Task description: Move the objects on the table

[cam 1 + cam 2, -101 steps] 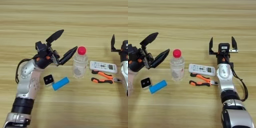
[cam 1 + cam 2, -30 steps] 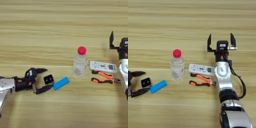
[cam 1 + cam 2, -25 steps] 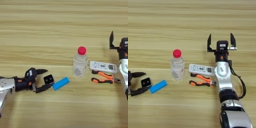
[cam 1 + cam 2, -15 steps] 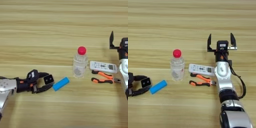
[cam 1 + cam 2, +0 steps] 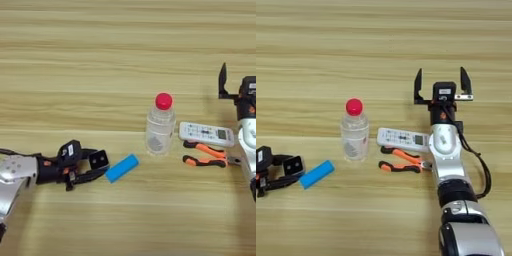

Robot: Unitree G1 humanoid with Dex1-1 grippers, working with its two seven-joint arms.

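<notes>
Left gripper [image 5: 95,165]: clamped on the cube [image 5: 99,159]; low on the table [image 5: 100,60]
Right gripper [image 5: 442,82]: parked; fingers spread
Bottle [image 5: 160,125]: upright

A light-wood tabletop [image 5: 100,60] filled the whole view, its plank grain running side to side in pale and darker stripes. Even, soft light fell across it, without strong shadows.
</notes>
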